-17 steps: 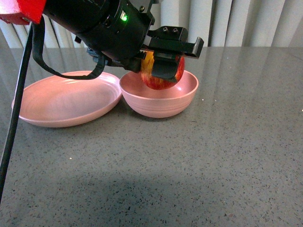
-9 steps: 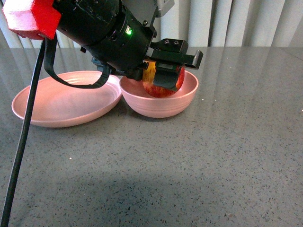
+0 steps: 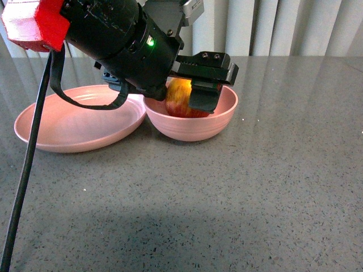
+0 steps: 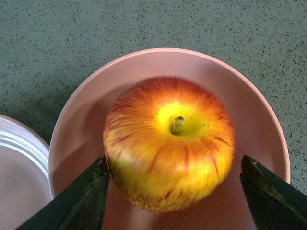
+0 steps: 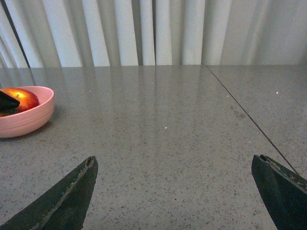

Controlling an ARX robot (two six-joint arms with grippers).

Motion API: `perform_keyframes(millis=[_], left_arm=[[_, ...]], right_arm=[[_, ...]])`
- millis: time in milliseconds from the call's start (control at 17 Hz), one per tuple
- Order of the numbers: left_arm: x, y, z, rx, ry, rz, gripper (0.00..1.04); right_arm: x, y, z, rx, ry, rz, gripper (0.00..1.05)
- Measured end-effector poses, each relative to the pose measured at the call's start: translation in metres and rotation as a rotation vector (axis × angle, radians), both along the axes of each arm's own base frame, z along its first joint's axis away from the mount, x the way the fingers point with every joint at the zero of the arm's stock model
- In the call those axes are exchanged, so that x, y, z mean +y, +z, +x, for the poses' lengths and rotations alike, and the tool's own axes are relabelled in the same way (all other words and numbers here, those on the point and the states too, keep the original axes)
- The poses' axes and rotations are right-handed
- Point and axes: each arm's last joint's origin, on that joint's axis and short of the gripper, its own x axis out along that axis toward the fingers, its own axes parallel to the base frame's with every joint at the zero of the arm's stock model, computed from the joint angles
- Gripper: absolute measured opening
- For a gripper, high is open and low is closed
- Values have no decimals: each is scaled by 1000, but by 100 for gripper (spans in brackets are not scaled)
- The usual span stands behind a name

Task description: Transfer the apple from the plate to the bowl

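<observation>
Resting in the bowl [image 4: 76,139] — the apple [image 4: 169,143], left claw [image 4: 175,191] spread.

Setting: we log an indoor test/lab-type room, exact kind unclear. Evidence: grey speckled stone tabletop [image 3: 255,187], pale pleated curtains [image 5: 144,31] behind; no other furnishings visible.

Left hand [image 3: 195,85] hides part of the apple [image 3: 178,99] and bowl [image 3: 218,122] rim

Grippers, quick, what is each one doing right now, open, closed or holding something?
Left gripper: open, fingers apart beside the apple in the bowl.
Right gripper: open, holding nothing.
</observation>
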Motion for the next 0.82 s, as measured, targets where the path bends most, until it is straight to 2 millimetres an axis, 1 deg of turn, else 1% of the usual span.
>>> perform_keyframes(millis=[117,176,411,587,821], left_arm=[[0,1,0,-2,0,-1,100],[0,1,0,-2,-1,-3,98],[2,5,0,-10,0,-10,98],[4,24,-5,-66,-1,-44,98],[11,62,-14,-188,5,-131,98]], right_arm=[[0,0,0,0,0,0,98],[0,0,0,0,0,0,98],[0,0,0,0,0,0,98],[0,0,0,0,0,0,98],[0,0,0,0,0,0,98]])
